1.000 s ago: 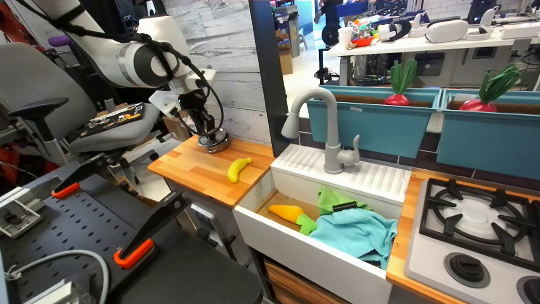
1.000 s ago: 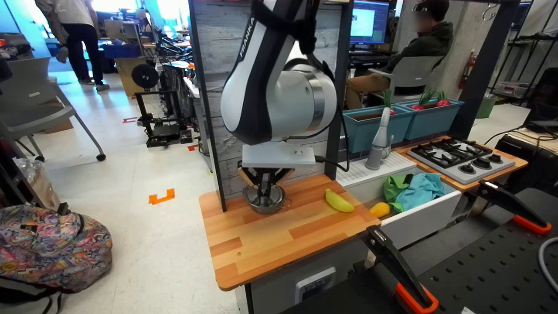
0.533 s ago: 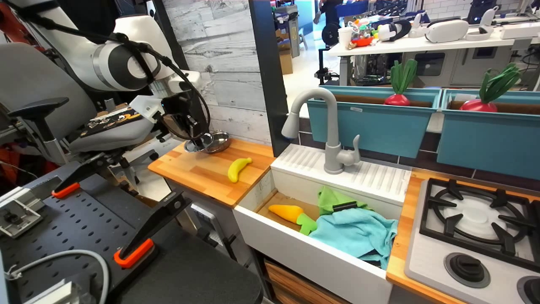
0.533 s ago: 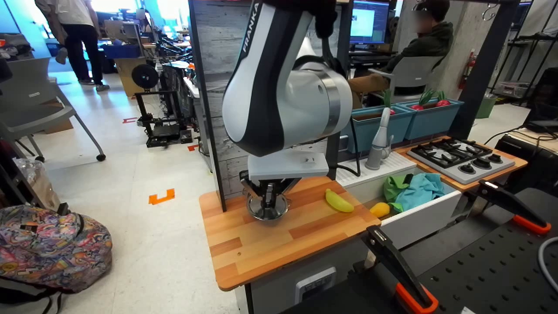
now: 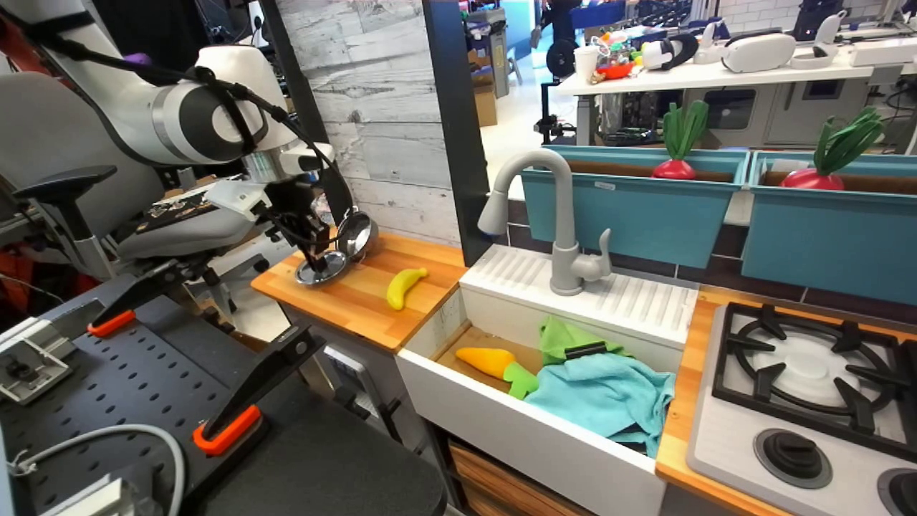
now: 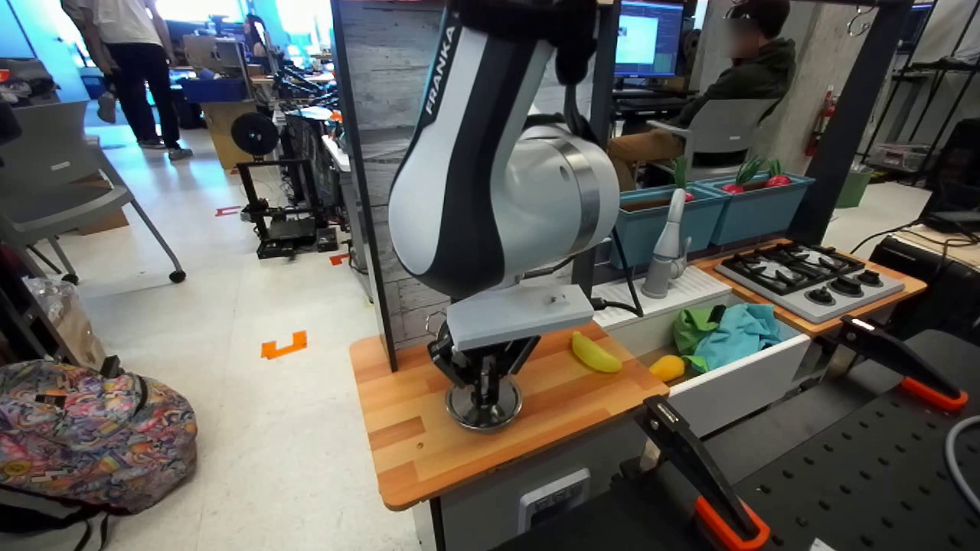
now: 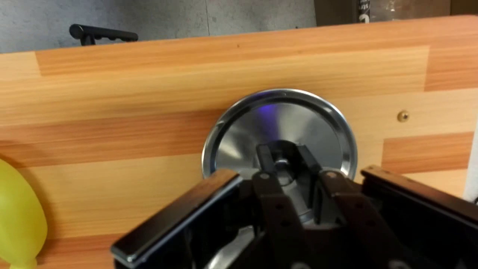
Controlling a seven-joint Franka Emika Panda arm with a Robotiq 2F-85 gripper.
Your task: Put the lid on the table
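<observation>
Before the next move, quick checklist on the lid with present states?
1. Lid over the table: ok.
2. Lid resting fully on it: cannot tell.
3. Hand straddling the lid's middle: ok, per the wrist view.
4. Hand shut or released: shut.
5. Pot level: not ok; tilted in an exterior view. Contact with the hand: cannot tell.
6. Banana apart from the lid: ok, gap in all three views.

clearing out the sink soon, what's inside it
The sink holds an orange-yellow vegetable-like item with a green end, a green cloth, a turquoise cloth and a dark strip between the two. What lies beneath the cloths is mostly covered.
</observation>
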